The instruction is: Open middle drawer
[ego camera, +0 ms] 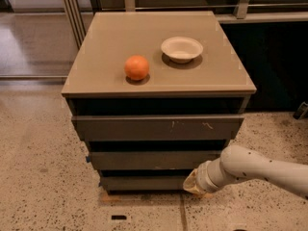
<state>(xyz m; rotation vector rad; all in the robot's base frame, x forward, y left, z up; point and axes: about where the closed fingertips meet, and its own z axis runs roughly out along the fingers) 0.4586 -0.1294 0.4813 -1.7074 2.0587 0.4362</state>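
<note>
The middle drawer (144, 160) is a plain dark grey-brown front between the wide scratched top front (159, 127) and the short bottom front (142, 182). A small blue tab (88, 159) sits at its left end. My white arm comes in from the right, low down. My gripper (191, 184) is at the right end of the bottom front, just below the middle drawer's lower right corner. Its tips are hidden against the cabinet.
An orange (136, 67) and a shallow white bowl (181, 48) rest on the cabinet's tan top (106, 42). A speckled floor surrounds the cabinet. Dark furniture stands to the right, a metal post at the back left.
</note>
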